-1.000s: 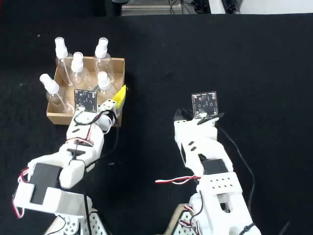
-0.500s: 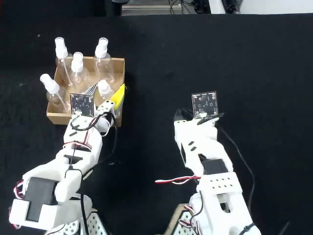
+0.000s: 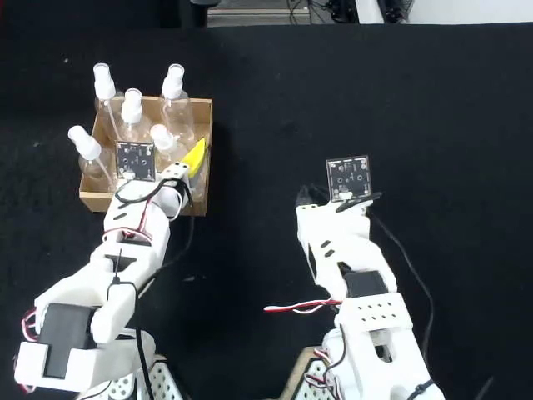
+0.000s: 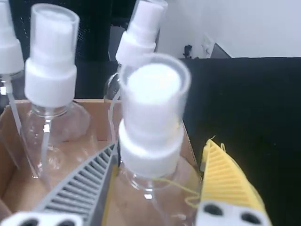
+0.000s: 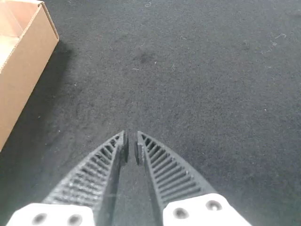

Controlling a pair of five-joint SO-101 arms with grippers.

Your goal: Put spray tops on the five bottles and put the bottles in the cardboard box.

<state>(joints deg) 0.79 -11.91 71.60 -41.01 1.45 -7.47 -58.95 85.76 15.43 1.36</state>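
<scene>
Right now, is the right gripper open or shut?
Shut. In its wrist view the right gripper has its fingertips almost touching, with nothing between them, over the black table.

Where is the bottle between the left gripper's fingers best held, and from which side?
I would hold the bottle on its round shoulder, just under the white spray top, where the left gripper has it. Come from the arm's side, over the near wall of the cardboard box: the walls hide the lower body, and other bottles crowd the far side.
</scene>
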